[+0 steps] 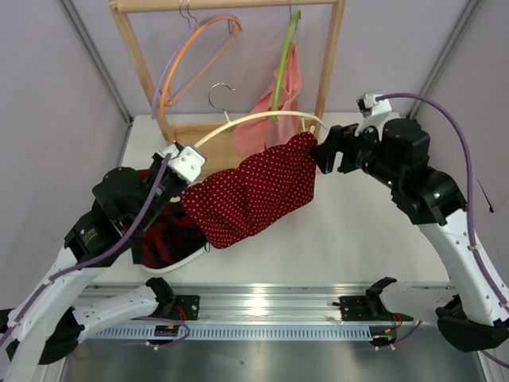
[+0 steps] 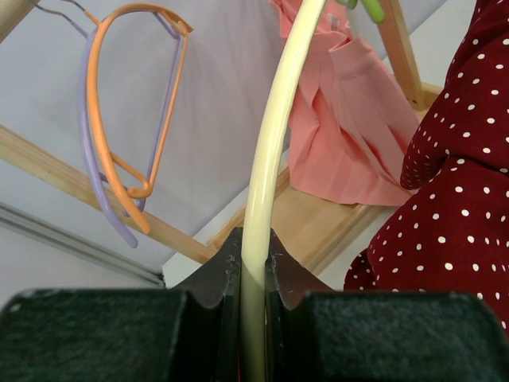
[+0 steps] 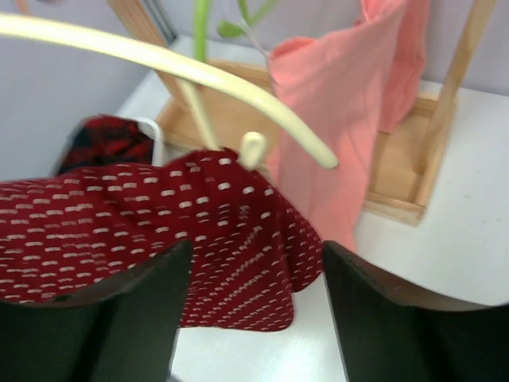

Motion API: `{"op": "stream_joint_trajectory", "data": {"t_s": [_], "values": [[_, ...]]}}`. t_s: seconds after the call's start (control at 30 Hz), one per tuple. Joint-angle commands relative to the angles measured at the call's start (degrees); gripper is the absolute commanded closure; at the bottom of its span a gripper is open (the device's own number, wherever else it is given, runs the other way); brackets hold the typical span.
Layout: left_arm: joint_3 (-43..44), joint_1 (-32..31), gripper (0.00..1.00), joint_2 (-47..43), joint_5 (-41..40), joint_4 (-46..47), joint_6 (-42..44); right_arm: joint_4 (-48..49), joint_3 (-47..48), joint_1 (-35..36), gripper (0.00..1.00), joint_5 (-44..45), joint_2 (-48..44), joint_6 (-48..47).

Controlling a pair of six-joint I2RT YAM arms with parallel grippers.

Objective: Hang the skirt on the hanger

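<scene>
**Hangers: 4.** Orange hanger (image 2: 135,9), lilac hanger (image 2: 102,203) and green hanger (image 1: 281,76) on the rack (image 1: 135,56); cream hanger (image 1: 238,121) in front of the rack.
**Garments: 3.** Pink cloth (image 1: 291,91) on the rack; skirt (image 1: 254,195) and plaid garment (image 1: 163,235) in front of it.
**Rack: 1.**
**Grippers: 2.** Left gripper (image 1: 184,163), right gripper (image 1: 326,151).

Top view looks down from high behind the near edge, far off, rack (image 1: 134,56) at upper centre. Both wrist views sit close, facing forward — all three share hanger (image 2: 270,143), skirt (image 2: 453,207), pink cloth (image 2: 342,135).
</scene>
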Motion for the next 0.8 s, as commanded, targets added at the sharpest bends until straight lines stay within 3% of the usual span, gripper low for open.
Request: {"op": "stream_joint_trajectory", "data": {"t_s": [0.0,0.13,0.33,0.53,0.63,0.77], "values": [[1.19,0.39,1.0,-0.75,-5.02,6.62,0.72,-0.11,7.17,-0.35,0.2,-5.78,-1.44,4.77],[1.27,0.31,1.0,-0.75,-4.67,6.79,0.73,10.43,2.98,0.69,0.11,-13.78,-1.0,19.17],[0.13,0.31,1.0,-0.66,-3.79,7.85,1.78,28.46,-5.83,7.2,0.04,-2.04,-0.91,37.36],[-0.92,0.22,1.0,-0.4,-3.17,8.9,3.1,36.02,-5.48,9.75,0.04,2.8,2.95,47.14],[-1.45,0.22,1.0,-0.4,-3.35,9.69,3.45,37.96,-6.35,11.69,0.04,9.82,3.4,49.42],[-1.63,0.13,1.0,0.22,-7.21,10.04,4.76,39.81,-6.28,12.57,0.03,11.69,4.01,49.62]]}}
